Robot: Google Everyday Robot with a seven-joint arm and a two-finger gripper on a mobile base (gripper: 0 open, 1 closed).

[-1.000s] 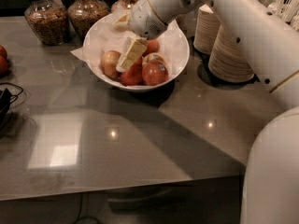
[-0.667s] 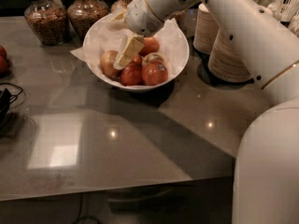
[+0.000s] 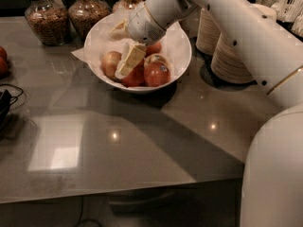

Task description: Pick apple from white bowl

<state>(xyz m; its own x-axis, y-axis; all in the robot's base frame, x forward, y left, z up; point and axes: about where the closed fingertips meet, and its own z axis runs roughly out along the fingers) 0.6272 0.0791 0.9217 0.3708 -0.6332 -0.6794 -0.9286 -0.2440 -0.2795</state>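
The apple (image 3: pixel 110 63), dull yellow-gold, lies at the 9 o'clock side of the white bowl (image 3: pixel 183 48), against the crinkled paper. The gripper (image 3: pixel 120 51) hangs inside the bowl with its fingers (image 3: pixel 130 59) apart. The lower one lies just beside the apple at its 3 o'clock, between it and the red apples (image 3: pixel 156 74). A good grasp probably needs the fingers shifted toward 9 o'clock to straddle the apple's widest part, then closed gently without nudging its neighbours. 1 red apple carries a small sticker (image 3: pixel 164 69), unreadable; the jars (image 3: pixel 46 22) at 10 o'clock show no legible label.
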